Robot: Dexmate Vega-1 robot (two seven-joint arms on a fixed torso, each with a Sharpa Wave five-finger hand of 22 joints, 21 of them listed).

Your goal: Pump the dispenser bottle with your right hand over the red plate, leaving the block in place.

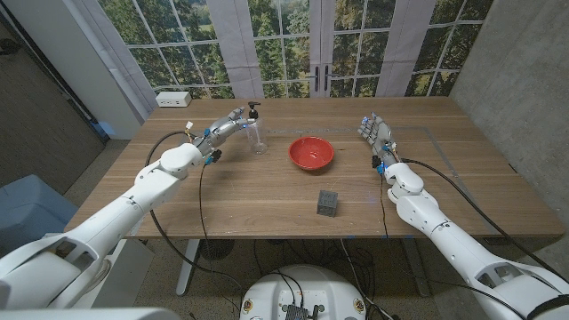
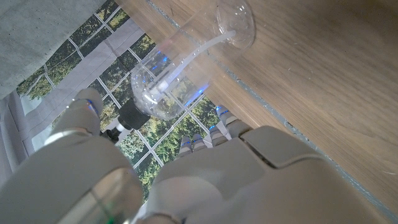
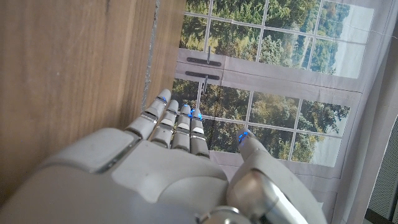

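Fingers (image 1: 233,117) of the robot's left hand (image 1: 224,126) reach toward the clear dispenser bottle (image 1: 257,130) at upper centre-left of the head view, their tips at or just beside its wall; they are not gripping it, since the left wrist view shows open space between hand and plastic. The right hand (image 1: 377,137), the one the task names, stands at centre-right of that frame with its fingers (image 1: 369,128) extended side by side and holding nothing, palm upright, well apart from the bottle.

The relation that matters: the bottle lies to the left of the right hand in the head view, with the red plate (image 1: 311,153) sitting between the two. The bottle stands upright, long axis vertical, its black pump head (image 1: 254,110) on top, just left of the plate and not over it. The left hand is far the nearer. By the look of it, the bottle must be brought above the plate, or its nozzle aimed across the rim, before the right hand can press down on the pump from above.

The bottle is transparent and appears nearly empty; the left wrist view shows its rounded base (image 2: 235,23) on the wood, a thin dip tube (image 2: 189,61) running its length, and a black collar (image 2: 132,115) at the neck. Light and smooth, it would likely tip or slide under a push unless steadied.

The dark grey block (image 1: 328,203) rests at lower centre, below the plate and apart from both hands.
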